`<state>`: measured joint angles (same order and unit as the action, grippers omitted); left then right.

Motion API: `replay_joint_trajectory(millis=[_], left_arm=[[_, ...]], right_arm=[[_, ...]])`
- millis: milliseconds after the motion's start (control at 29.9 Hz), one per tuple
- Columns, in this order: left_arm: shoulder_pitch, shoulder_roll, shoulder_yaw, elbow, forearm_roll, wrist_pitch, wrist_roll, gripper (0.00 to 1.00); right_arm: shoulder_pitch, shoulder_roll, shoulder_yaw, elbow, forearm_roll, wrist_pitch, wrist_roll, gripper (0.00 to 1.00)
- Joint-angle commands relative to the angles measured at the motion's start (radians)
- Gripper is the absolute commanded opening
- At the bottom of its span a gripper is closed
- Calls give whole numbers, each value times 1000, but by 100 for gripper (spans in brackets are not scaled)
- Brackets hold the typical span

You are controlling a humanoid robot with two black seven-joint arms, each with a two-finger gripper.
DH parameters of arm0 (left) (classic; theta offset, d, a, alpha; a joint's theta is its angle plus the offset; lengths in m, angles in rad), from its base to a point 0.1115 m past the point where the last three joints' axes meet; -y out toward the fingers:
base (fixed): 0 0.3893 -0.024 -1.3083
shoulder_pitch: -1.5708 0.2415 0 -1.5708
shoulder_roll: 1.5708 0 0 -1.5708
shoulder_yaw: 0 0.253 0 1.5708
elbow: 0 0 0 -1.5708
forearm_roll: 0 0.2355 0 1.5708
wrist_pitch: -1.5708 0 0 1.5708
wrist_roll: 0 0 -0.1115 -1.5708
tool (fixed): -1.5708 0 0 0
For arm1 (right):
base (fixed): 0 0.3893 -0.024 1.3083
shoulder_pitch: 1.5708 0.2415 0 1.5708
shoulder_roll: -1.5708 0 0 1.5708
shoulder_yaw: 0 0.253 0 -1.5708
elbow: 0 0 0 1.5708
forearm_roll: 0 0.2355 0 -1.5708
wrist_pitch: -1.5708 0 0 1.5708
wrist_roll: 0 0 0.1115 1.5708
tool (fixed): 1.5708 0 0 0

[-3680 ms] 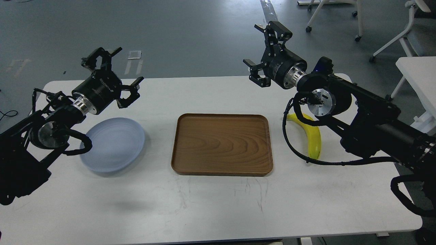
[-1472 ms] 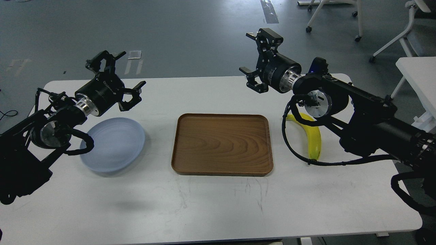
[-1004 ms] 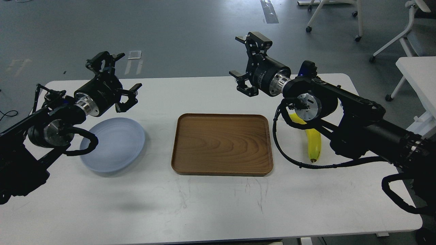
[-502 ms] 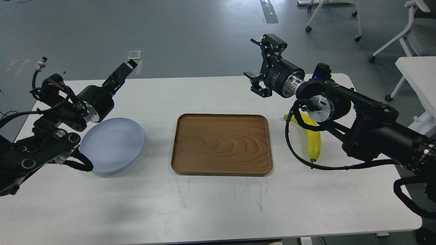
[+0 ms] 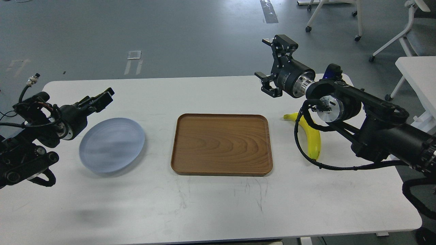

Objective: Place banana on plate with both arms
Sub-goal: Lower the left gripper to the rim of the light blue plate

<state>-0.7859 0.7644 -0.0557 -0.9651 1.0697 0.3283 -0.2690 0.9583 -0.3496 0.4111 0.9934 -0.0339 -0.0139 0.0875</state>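
The yellow banana [image 5: 314,140] lies on the white table right of the wooden tray, partly crossed by my right arm's black cable. The pale blue plate [image 5: 112,144] lies empty on the left of the table. My right gripper [image 5: 273,65] hangs above the table's far edge, up and left of the banana, its claws spread open and empty. My left gripper [image 5: 102,97] is well above the table just up and left of the plate. It is seen side-on and dark, so its fingers cannot be told apart. It holds nothing that I can see.
A brown rectangular wooden tray [image 5: 221,168] lies empty in the middle of the white table [image 5: 218,204]. Rolling chairs [image 5: 335,13] stand on the floor at the far right. A second white table [image 5: 417,73] shows at the right edge.
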Motion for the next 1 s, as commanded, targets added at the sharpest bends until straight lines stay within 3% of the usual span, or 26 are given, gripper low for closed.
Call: replay_joint_trajectory(millis=[0,134,301,401,769,970], left_arm=[[11,32,49,0,55,8,-18,98],[56,61,137,29,72,53,-42,98],[140,52,146,123,72,97,-45,98],[151,50,148,127,73,98,-75,98],[157,-11,158,137,72,94,-81,97],[160,-86,166,277,72,81,-104,97]], right_arm=[[3,1,0,-1,-1,0,0,100],[4,0,0,-2,-18,0,0,100],[4,-5,0,-1,-20,0,0,100],[0,-6,0,-2,-21,0,0,100],[-1,-8,0,-1,-21,0,0,100],[-6,-15,0,1,-21,0,0,100]])
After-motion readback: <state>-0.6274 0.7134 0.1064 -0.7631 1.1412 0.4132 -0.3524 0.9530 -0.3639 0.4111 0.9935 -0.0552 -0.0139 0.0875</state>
